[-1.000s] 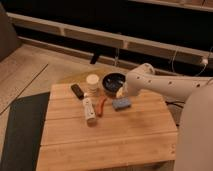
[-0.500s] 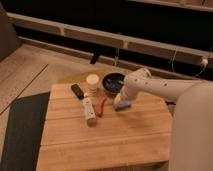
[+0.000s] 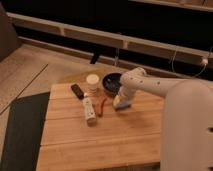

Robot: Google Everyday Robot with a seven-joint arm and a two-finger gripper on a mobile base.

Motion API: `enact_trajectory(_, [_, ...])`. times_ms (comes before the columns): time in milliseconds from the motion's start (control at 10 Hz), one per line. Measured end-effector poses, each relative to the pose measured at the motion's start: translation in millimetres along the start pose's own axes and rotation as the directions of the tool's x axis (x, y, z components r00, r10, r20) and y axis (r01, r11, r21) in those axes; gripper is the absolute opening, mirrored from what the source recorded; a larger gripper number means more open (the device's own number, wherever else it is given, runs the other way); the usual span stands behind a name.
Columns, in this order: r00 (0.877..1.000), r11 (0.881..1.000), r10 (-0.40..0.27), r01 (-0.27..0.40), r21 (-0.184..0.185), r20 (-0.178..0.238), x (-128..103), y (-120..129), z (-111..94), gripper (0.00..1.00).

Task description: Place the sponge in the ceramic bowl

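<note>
1. Sponge [image 3: 123, 105]: small flat blue-grey pad, lying on the bench [image 3: 100, 145] towards its far right part, just in front of the ceramic bowl and outside it. It is mostly covered from above by the hand.
2. Hand [image 3: 119, 102]: pointed downward, right over the sponge and low at the bench surface. Its fingers are spread wide. Whether they touch the pad cannot be told.
3. Arm [image 3: 150, 85]: white, reaching in from the right edge of the view, bending downward beside the bowl's right rim.
4. Ceramic bowl [image 3: 111, 84]: round, shallow, near-black, standing upright at the far edge of the bench, just behind the sponge. Nothing can be made out inside it.
5. White cup [image 3: 93, 82]: cylindrical, upright, just left of the bowl.
6. Orange-red tool [image 3: 102, 106]: thin, lying flat on the bench, left of the sponge, near it but apart.
7. White bottle-like item [image 3: 89, 111]: lying on its side, just left of the orange-red tool.
8. Black block [image 3: 77, 91]: small, rectangular, flat on the bench, left of the white cup.
9. Bench: light wooden planks, carrying all the above.
10. Dark mat [image 3: 20, 130]: on the floor, along the bench's left side.
</note>
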Motion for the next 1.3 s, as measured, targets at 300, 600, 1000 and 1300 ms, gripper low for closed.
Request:
enact_trajectory(300, [0.998, 0.999, -0.041, 0.039, -0.025, -0.056, 0, 5, 18, 0.65])
enact_trajectory(600, [0.992, 0.997, -0.055, 0.049, -0.058, -0.111, 7, 7, 33, 0.42])
enact_trajectory(1000, [0.995, 0.999, 0.01, -0.013, -0.032, -0.102, -3, -12, 19, 0.01])
enact_trajectory(1300, [0.998, 0.998, 0.059, -0.06, 0.031, 0.016, -28, -18, -33, 0.0])
